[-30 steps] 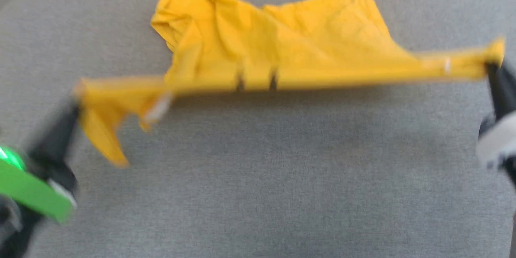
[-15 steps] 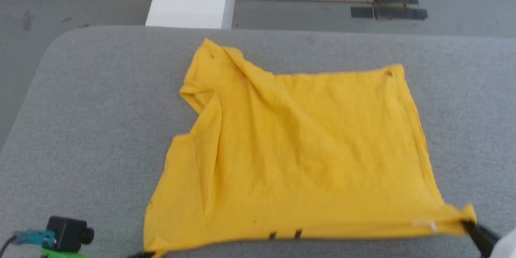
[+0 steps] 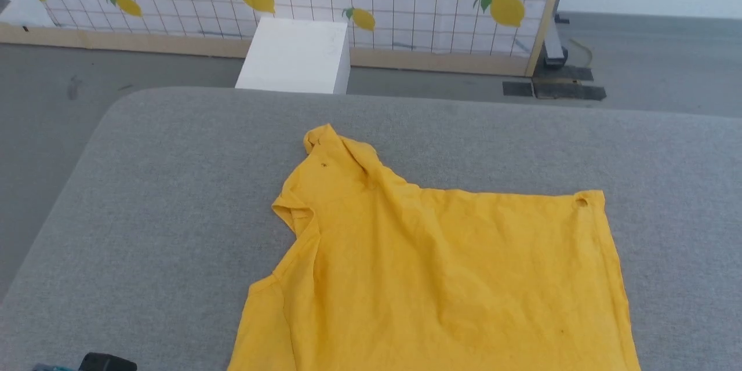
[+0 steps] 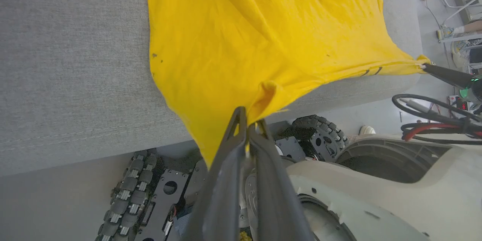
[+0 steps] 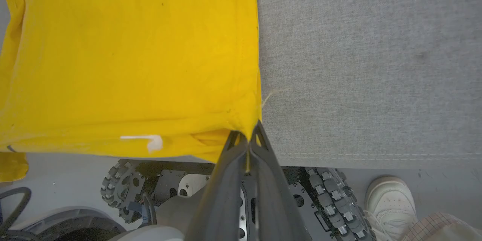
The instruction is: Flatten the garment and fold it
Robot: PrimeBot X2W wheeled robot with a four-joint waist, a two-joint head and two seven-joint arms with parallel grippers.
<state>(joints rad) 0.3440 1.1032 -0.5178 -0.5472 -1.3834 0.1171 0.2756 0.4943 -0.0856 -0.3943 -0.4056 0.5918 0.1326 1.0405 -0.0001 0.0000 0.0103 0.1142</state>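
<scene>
**A:** A second ago the bright yellow soft cotton T-shirt [image 3: 440, 278] was stretched in the air between the arms. Now it lies spread on the grey fabric-covered table [image 3: 174, 185]. The head camera has also tilted up.

**B:** And the grips?

**A:** The left gripper [image 4: 250, 117] is pressed together on the shirt's near left corner. The right gripper [image 5: 246, 133] pinches the near right corner the same way. Both corners hang just past the table's near edge.

**B:** How will it handle?

**A:** Light and limp, I'd judge. It drapes and creases, and it probably drags on that cloth top rather than sliding. Corners and hems are the places to hold; a pull mid-panel would only bunch it.

**B:** What does each view add?

**A:** The head view shows the far left sleeve folded over and rumpled, and the far right corner lying flat. The wrist views show the pinches. They also show a white patch [image 5: 141, 141] and two short black lines [image 4: 371, 71] along the near hem, and a pale shoe [image 5: 391, 199] beside the robot's base.
</scene>
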